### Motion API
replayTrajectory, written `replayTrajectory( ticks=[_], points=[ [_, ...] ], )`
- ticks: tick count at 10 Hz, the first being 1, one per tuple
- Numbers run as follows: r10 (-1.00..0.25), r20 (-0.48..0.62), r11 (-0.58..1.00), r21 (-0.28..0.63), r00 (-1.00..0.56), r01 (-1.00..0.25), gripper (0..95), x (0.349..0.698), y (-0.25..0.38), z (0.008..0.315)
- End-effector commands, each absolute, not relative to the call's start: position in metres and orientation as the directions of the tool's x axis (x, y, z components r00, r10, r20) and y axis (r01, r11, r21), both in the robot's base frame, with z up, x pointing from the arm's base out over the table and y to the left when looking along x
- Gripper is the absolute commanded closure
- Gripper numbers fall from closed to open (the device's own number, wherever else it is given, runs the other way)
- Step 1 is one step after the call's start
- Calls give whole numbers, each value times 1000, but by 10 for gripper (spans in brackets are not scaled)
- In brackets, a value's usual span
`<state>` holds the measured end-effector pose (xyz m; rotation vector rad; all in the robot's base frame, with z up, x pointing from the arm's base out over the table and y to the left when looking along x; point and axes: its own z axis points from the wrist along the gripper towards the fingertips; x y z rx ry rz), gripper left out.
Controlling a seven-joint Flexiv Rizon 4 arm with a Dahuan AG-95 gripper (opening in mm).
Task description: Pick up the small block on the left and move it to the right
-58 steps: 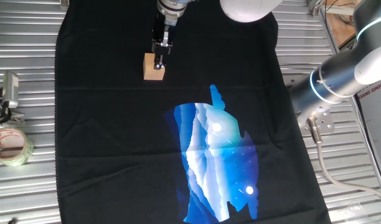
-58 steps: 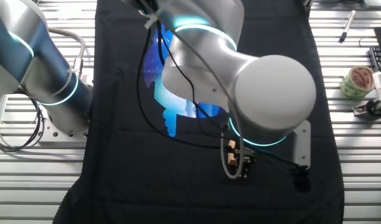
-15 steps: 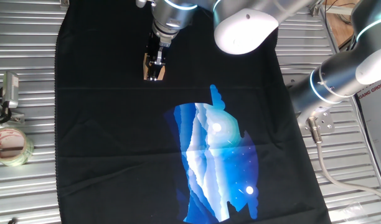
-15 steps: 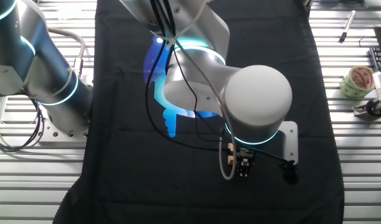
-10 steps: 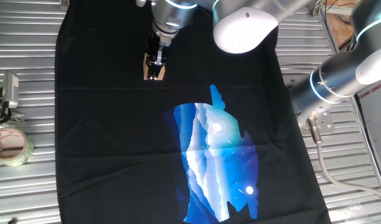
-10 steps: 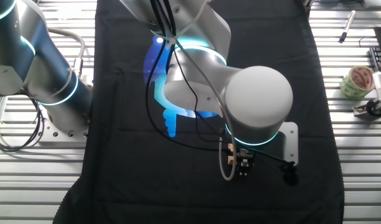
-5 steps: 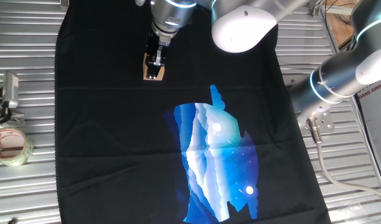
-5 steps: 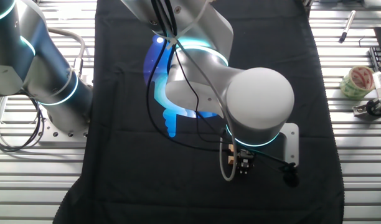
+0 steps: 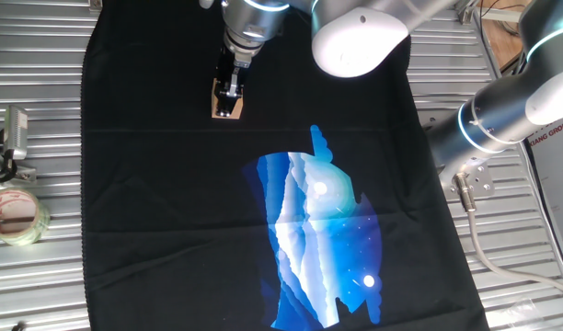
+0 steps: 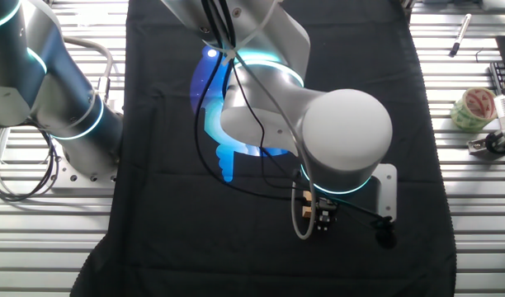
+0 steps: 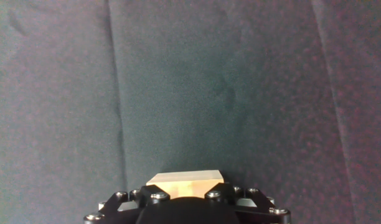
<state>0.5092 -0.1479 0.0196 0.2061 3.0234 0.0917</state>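
Observation:
The small block (image 9: 216,101), a light tan wooden cube, sits on the black cloth (image 9: 153,202) near the far edge, a little left of centre. My gripper (image 9: 231,96) stands straight down over it, the dark fingers on two of its sides, shut on it. In the other fixed view only a sliver of the small block (image 10: 306,199) shows beside the gripper (image 10: 323,221), under the big white wrist. The hand view has the small block (image 11: 185,181) at the bottom edge, between the jaws of the gripper (image 11: 185,198). I cannot tell whether the block still touches the cloth.
A blue printed picture (image 9: 323,234) covers the middle of the cloth. A roll of clear tape (image 9: 13,216) and a metal clip (image 9: 10,138) lie on the slatted metal table to the left. The arm's base (image 9: 502,110) stands at the right.
Since 5.8 s ago the gripper has come down around the block and shut on it. Over the last second the arm and block have shifted only a hair.

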Motion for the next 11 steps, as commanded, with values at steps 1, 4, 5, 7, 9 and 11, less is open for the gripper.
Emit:
replayTrajectory(
  ticks=[1,4,5,7,9,11],
  points=[
    [136,-107,989,68,-985,129,950,509,-148,20],
    [133,-102,990,68,-986,126,950,508,-147,20],
    [135,-101,989,72,-986,128,950,508,-147,19],
    [133,-100,990,62,-986,127,950,508,-147,19],
    [127,-98,991,49,-987,123,950,508,-146,19],
    [148,-85,987,70,-985,143,950,510,-139,23]
  ],
)
